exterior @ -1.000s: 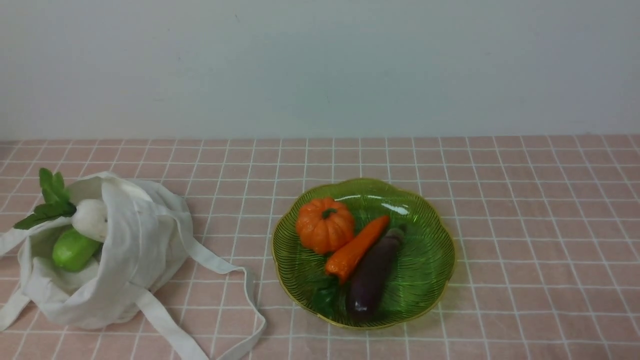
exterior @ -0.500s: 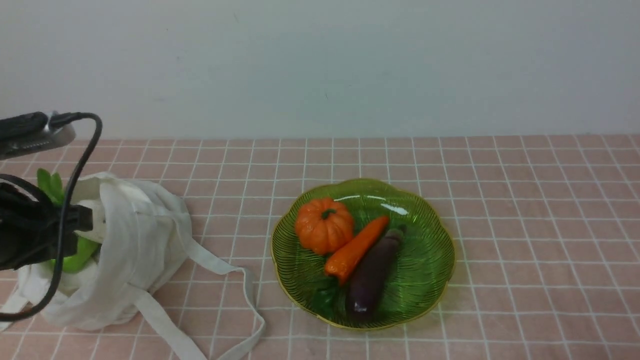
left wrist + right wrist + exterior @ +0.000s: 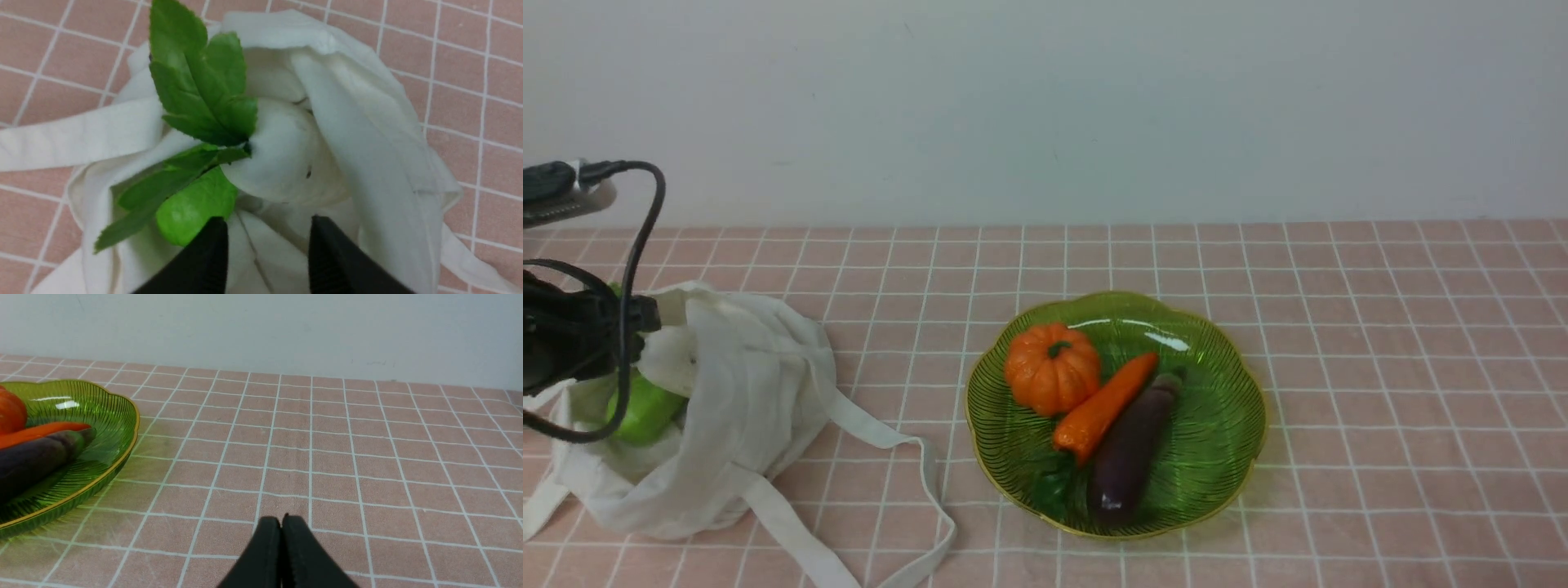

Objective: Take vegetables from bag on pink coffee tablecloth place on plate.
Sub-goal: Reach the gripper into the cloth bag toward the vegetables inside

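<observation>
The off-white bag [image 3: 743,384] lies open at the left on the pink checked tablecloth [image 3: 1380,343]. In its mouth sit a white radish [image 3: 286,159] with green leaves [image 3: 196,90] and a light-green gourd [image 3: 192,212]. My left gripper [image 3: 267,228] hangs open just above the bag's mouth, close to the radish, with only cloth beneath its fingers [image 3: 208,253]. The green plate [image 3: 1217,425] stands at the centre. My right gripper [image 3: 282,524] is shut on nothing, low over the cloth to the right of the plate [image 3: 106,416].
On the plate lie an orange pumpkin [image 3: 1052,367], a carrot [image 3: 1104,406] and a purple eggplant [image 3: 1131,449]. The bag's long straps [image 3: 915,482] trail towards the plate. A pale wall [image 3: 1045,106] closes the far side. My left arm's cable [image 3: 637,269] loops over the bag.
My left arm has come in from the left and now stands over the bag's mouth, hiding the radish leaves in the front view. Since half a second ago it has shifted down and away.
</observation>
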Robot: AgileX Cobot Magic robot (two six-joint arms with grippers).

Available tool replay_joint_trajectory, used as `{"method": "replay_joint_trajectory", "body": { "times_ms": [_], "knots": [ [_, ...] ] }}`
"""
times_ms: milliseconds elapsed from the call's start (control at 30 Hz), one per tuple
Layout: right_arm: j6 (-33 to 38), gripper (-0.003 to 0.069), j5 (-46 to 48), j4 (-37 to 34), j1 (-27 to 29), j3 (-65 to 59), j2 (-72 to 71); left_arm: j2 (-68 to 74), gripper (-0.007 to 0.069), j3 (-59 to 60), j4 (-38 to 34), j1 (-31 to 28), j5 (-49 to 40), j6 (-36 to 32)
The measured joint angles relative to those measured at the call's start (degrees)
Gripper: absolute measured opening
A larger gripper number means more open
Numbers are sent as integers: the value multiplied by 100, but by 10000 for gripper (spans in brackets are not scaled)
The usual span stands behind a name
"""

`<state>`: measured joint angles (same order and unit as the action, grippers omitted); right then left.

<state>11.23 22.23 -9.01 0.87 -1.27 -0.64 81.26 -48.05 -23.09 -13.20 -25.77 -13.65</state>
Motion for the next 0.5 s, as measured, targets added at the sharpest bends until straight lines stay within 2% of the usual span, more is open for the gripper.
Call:
{"method": "replay_joint_trajectory", "body": {
  "times_ms": [67, 100, 233, 333, 500],
  "knots": [
    [0, -15, 0, 0, 0, 0, 0, 127, 376, 0, -40, 0, 79, 0],
    [0, -15, 0, 0, 0, 0, 0, 259, 452, 0, -50, 0, 190, -6],
    [0, -15, 0, 0, 0, 0, 0, 563, 594, 0, -72, 0, 716, -106],
    [0, -15, 0, 0, 0, 0, 0, 728, 630, 0, -150, 0, 1066, -187],
    [0, -15, 0, 0, 0, 0, 0, 1017, 636, -4, -368, 0, 1170, -200]
  ]
}}
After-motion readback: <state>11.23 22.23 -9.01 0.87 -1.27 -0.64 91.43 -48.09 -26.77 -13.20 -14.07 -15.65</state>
